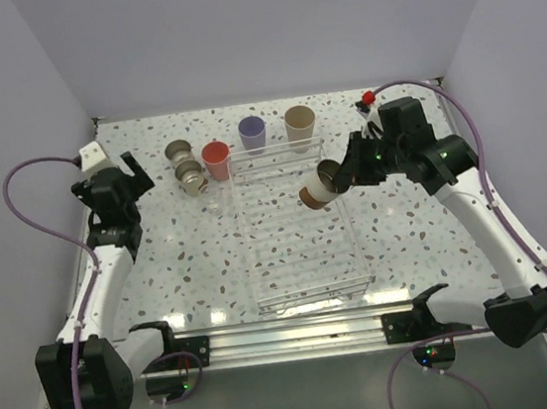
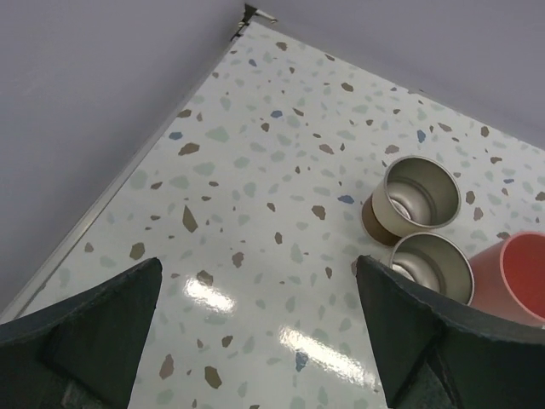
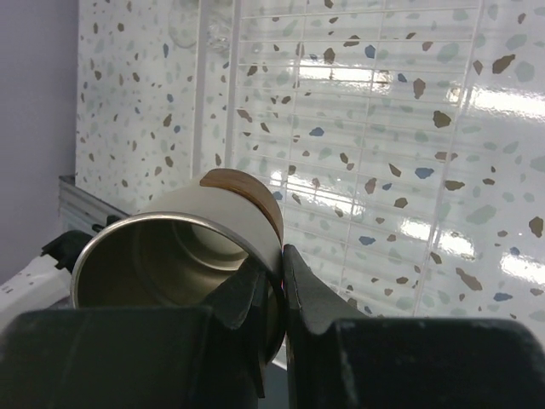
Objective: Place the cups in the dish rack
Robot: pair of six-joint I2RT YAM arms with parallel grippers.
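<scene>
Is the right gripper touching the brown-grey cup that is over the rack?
Touching. The right wrist view shows the right gripper shut on the wall of the cup, pinching it from inside and outside with no gap.

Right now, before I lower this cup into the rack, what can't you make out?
Top view: the tiny clear cup is too small and transparent to tell upright from tipped.
Top view: the right hand covers its own grip on the brown-grey cup.
Right wrist: that cup hides the part of the dish rack behind it.
Left wrist: the coral-red cup is cut off by the right edge; the rack is out of frame.
</scene>
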